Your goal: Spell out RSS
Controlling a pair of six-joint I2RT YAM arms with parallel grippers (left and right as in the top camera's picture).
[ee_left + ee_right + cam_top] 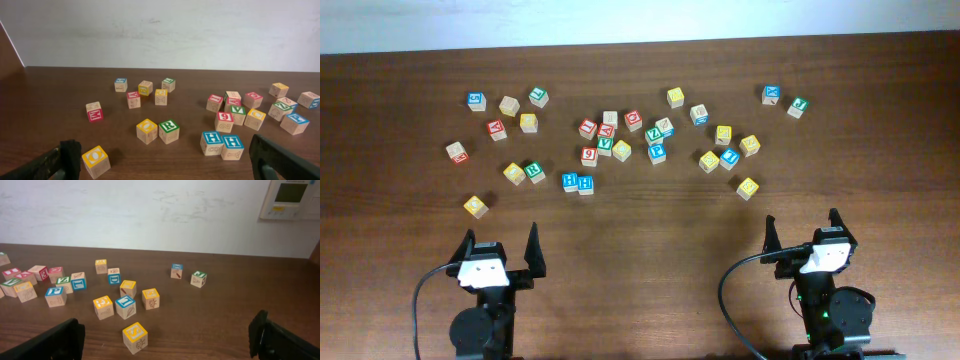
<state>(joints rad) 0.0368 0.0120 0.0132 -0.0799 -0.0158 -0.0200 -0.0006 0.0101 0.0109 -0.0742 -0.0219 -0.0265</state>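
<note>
The cube with a green R (pixel 535 171) sits left of centre; in the left wrist view (pixel 169 128) it stands beside a yellow-faced cube (pixel 146 128) whose letter I cannot read. A yellow S cube (pixel 747 187) lies alone at the right, nearest the right arm, and shows in the right wrist view (pixel 135 333). I cannot pick out a second S among the other yellow cubes. My left gripper (pixel 500 246) (pixel 165 170) is open and empty near the front edge. My right gripper (pixel 803 232) (pixel 167 347) is open and empty, the S cube just ahead of it.
Two blue H cubes (pixel 578 183) (pixel 222 142) sit side by side right of the R. A yellow O cube (pixel 475 206) (pixel 95 157) lies by the left finger. Several other letter cubes are scattered across the table's middle and back. A white wall runs behind.
</note>
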